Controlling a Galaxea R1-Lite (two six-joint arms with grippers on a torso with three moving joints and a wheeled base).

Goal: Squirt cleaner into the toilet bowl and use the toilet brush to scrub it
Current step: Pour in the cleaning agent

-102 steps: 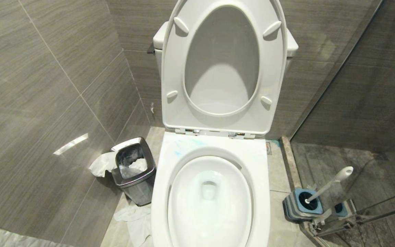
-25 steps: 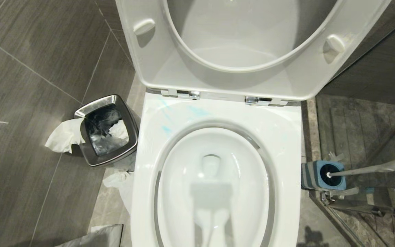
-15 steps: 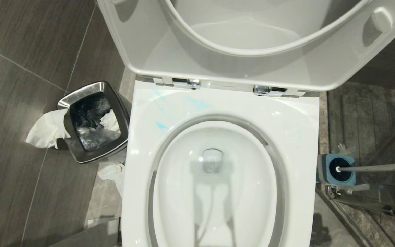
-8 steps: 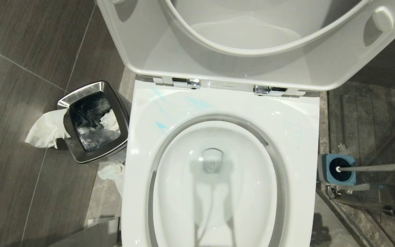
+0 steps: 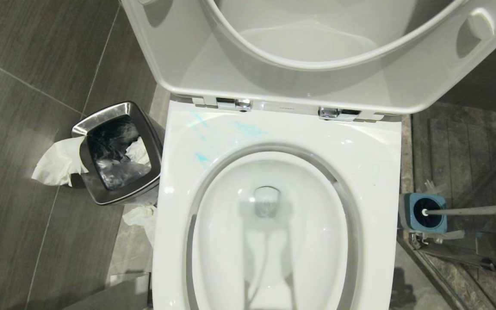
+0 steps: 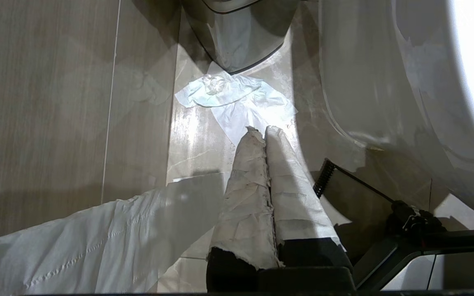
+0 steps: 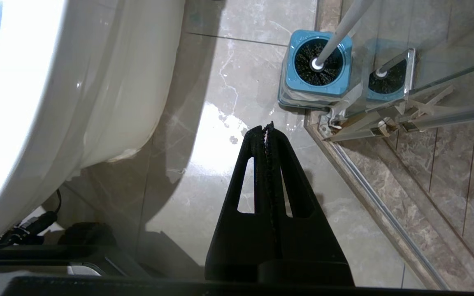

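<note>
Left gripper (image 6: 261, 130): fingers pressed together, empty, low beside the bowl (image 5: 274, 241)
Right gripper (image 7: 266, 126): fingers pressed together, empty, above the floor
Brush (image 7: 331, 41): standing in its holder (image 7: 292, 84), right of bowl
Cleaner (image 5: 200, 157): blue smears on rim's far left

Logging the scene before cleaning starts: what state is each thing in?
Seat and lid: raised.
Toilet bowl: open, blue smears on rim.
Toilet brush: standing in holder.
Bin: open, tissue hanging out.
Left gripper: shut, empty.
Right gripper: shut, empty.
</note>
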